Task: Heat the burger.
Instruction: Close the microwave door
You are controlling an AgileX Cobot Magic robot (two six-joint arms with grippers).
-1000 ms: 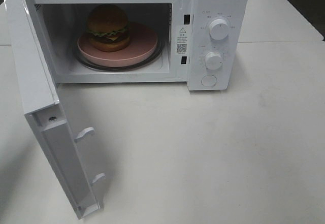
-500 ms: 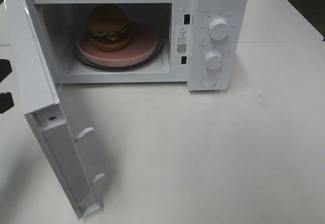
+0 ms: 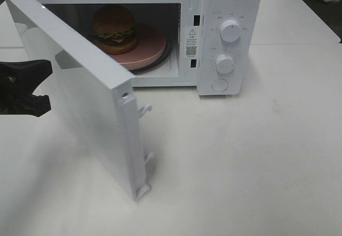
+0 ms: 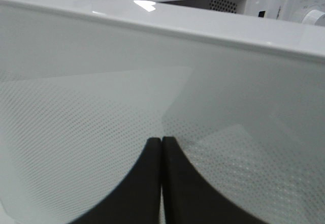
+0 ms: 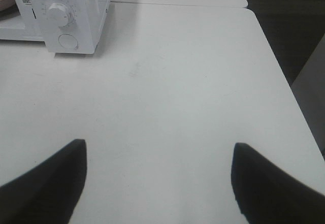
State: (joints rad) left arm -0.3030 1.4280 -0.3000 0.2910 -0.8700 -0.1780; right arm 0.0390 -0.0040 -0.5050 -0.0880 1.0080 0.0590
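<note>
The burger is seen in the upper left of the exterior view, resting on the pink plate inside the microwave. The cavity is partly screened by the door, which stands roughly half shut. Its long edge is laid on a diagonal from the hinge at the upper left down to the free edge at the lower centre.

The left gripper is shown with its fingers pressed together and nothing between them. The tips are set against the dotted window of the door's outer face; contact looks likely but cannot be confirmed. The door therefore lies between this gripper and the burger, so any push would be directed from the left edge of the frame toward the right — across the door's face, not along it.

The right gripper is held wide open and empty over the bare table, well apart from the door. The closing is judged to fall to the left arm — the dials would come afterwards.
</note>
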